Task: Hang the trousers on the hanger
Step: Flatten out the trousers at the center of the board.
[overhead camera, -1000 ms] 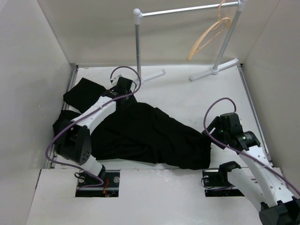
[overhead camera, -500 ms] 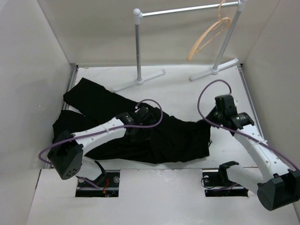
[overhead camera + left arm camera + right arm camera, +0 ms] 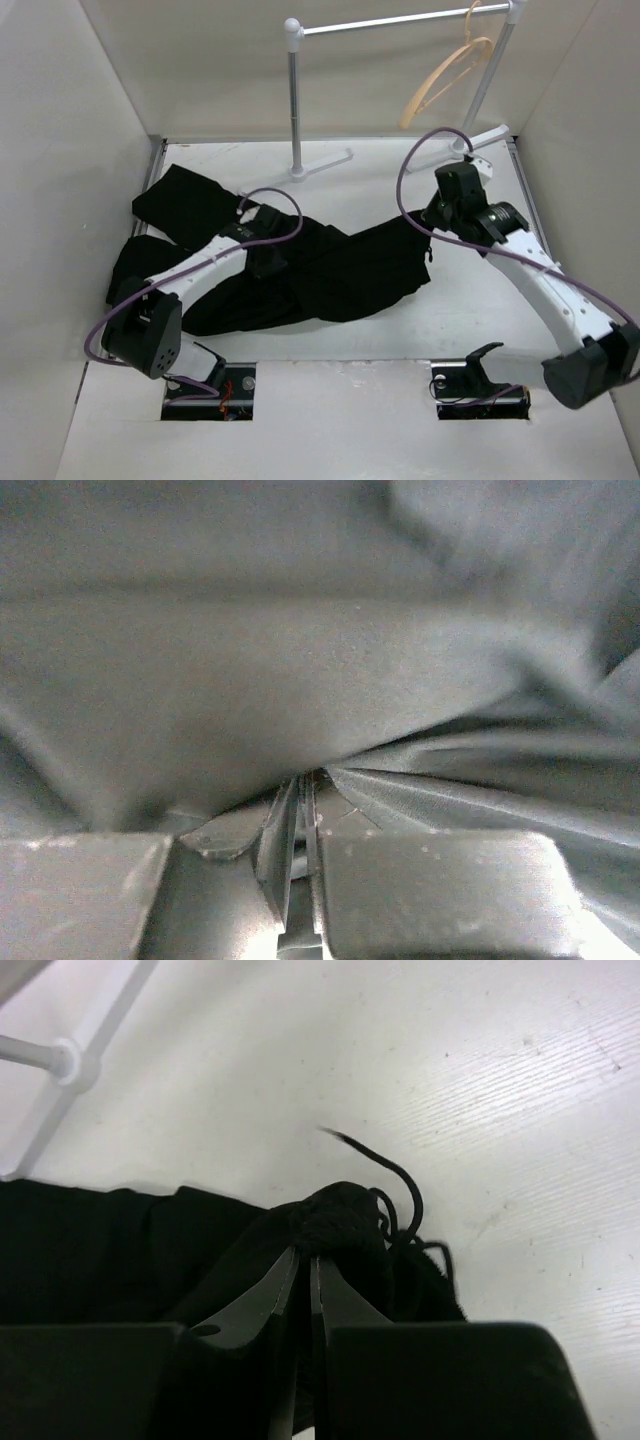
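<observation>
White matte table [image 3: 480, 310], plain walls around. Black soft-fabric trousers [image 3: 340, 270] lie crumpled, spread across table centre-left. L end effector [image 3: 300, 792] clamped on creased fold mid-garment. R end effector [image 3: 305, 1258] clamped on bunched right edge w/ thin cord loop [image 3: 400, 1185]. Thin tan triangular hanger [image 3: 445, 75], curved hook, hangs on white tubular rack [image 3: 295, 100] at rear, well apart from trousers.

White table [image 3: 480, 310], matte, with faint scuffs and grain lines. Plain off-white panels enclose it: left wall [image 3: 60, 150], back wall [image 3: 200, 70], right wall [image 3: 595, 110]. A white tubular rack [image 3: 294, 100] stands along the far edge on two flat feet, crossbar at the top. Lighting is even and diffuse; shadows are soft.
</observation>
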`<state>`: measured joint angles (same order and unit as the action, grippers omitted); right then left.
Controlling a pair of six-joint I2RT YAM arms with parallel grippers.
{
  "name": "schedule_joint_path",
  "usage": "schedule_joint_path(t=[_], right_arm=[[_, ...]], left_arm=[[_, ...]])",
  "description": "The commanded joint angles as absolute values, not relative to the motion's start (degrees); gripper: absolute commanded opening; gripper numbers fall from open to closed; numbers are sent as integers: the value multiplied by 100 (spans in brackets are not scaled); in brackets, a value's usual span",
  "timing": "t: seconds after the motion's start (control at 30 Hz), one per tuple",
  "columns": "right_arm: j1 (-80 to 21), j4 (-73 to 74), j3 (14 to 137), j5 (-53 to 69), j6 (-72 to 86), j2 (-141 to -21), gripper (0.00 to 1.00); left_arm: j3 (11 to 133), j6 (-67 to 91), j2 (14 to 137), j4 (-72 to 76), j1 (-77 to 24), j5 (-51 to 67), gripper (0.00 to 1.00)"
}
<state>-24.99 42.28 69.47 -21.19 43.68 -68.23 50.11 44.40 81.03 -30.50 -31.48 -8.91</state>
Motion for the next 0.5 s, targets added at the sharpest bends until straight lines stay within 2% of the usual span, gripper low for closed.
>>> schedule_joint_path(t=[0.0, 0.1, 0.2, 0.27, 0.3, 0.33, 0.37, 0.43, 0.47], right_arm=[[-2422, 3684, 7426, -2426, 4096, -7512, 11], [-2229, 3429, 7777, -2487, 4026, -8347, 9], [-1895, 3007, 7910, -2330, 4008, -8902, 9], [-1666, 2936, 8111, -2102, 4043, -9279, 10], [-1613, 2918, 8208, -2022, 4069, -9429, 11], [-1569, 2961, 8322, -1934, 4130, -9579, 15], [-1569, 3014, 8402, -1864, 4183, -9658, 26], [-1577, 2954, 8385, -1671, 4140, -9625, 58], [-1577, 2918, 8315, -1531, 4087, -9528, 71]], left_arm=[[5527, 4246, 7971, -2971, -2712, -1485, 6], [5879, 4140, 8305, -2944, -2536, -1442, 6], [6073, 4166, 8674, -2944, -2544, -1266, 10], [6161, 4184, 8911, -2901, -2571, -1283, 16], [6257, 4210, 9043, -2935, -2553, -1292, 22], [6336, 4236, 9070, -2979, -2544, -1301, 24], [6415, 4271, 8975, -3023, -2579, -1353, 28], [6582, 4280, 8528, -3084, -2806, -1537, 34], [6670, 4280, 8369, -3163, -2930, -1590, 37]])
